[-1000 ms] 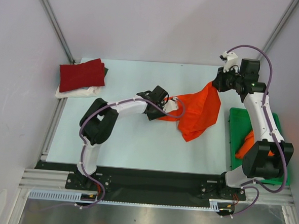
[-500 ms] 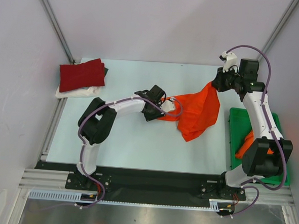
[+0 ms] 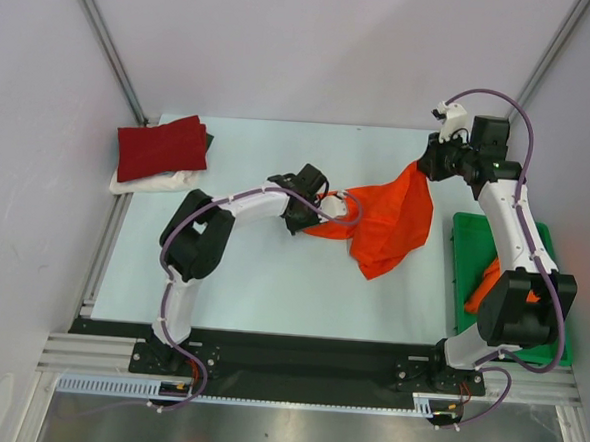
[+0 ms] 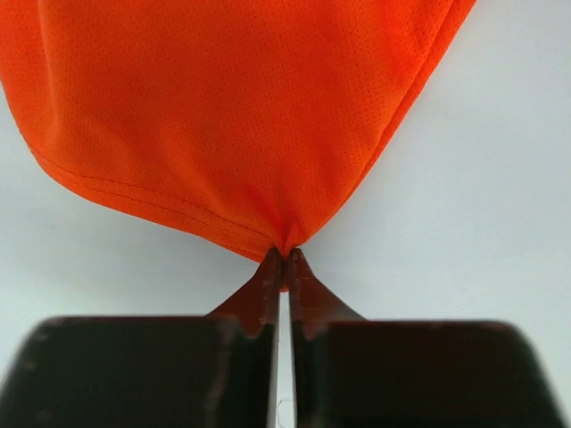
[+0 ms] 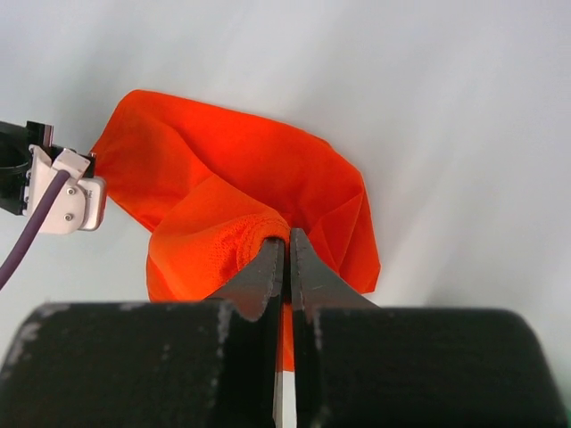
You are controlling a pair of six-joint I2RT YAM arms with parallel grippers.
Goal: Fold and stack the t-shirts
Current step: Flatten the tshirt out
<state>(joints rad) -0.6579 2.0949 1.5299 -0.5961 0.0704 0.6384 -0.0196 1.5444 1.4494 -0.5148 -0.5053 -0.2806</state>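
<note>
- Pinching a hem edge of the orange t-shirt (image 3: 385, 222), the left gripper (image 4: 284, 259) has its fingers pressed together on the cloth, which spreads beyond the tips
- Fingers of the right gripper (image 5: 287, 236) clamp a bunched fold of the same shirt, with cloth draping just past them
- Folded dark red t-shirt (image 3: 161, 145) lies well apart from both pairs of fingers

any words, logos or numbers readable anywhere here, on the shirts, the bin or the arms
None: no text can be read in any view.
The orange t-shirt, the folded dark red t-shirt and the green bin show plain surfaces with no print, and no label is legible on either arm.
</note>
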